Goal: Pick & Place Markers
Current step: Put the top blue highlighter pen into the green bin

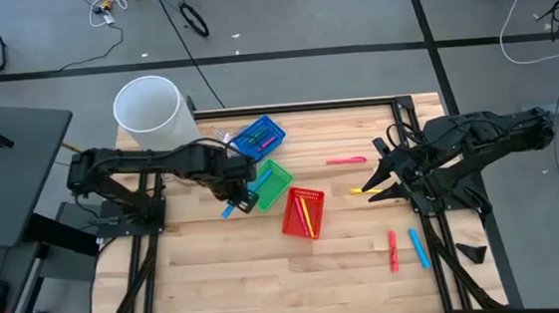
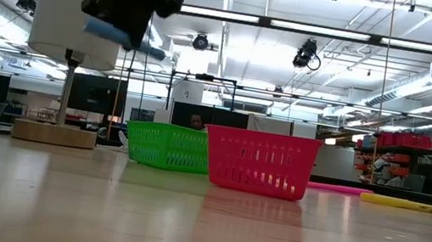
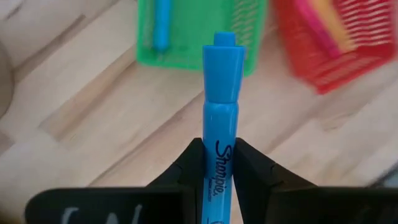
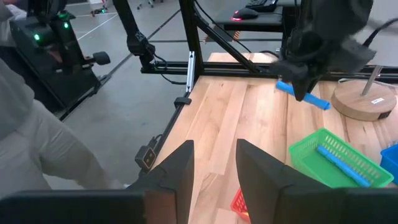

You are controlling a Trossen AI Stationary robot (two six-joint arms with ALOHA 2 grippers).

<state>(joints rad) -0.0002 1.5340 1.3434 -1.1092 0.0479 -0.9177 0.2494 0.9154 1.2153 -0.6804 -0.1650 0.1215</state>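
The left gripper (image 1: 238, 196), its fingers (image 3: 186, 168) largely hidden from above, clamps a blue marker (image 3: 221, 118) above the counter (image 1: 219, 271) beside the green basket (image 1: 274, 183), which holds another blue marker (image 4: 342, 163). Markers fill the blue basket (image 1: 256, 136) and red basket (image 1: 302, 213). Loose markers (image 1: 345, 159) lie rightward near the right gripper (image 1: 376, 174), fingers (image 4: 177, 168) parted, empty.

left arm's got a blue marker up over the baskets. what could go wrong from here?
1. The left gripper pinches the blue marker near its middle, so both ends stick out; it could swing or slip.
2. It hangs beside the green basket, not over it; a release here could miss.
3. The red basket sits close, so it might get bumped.
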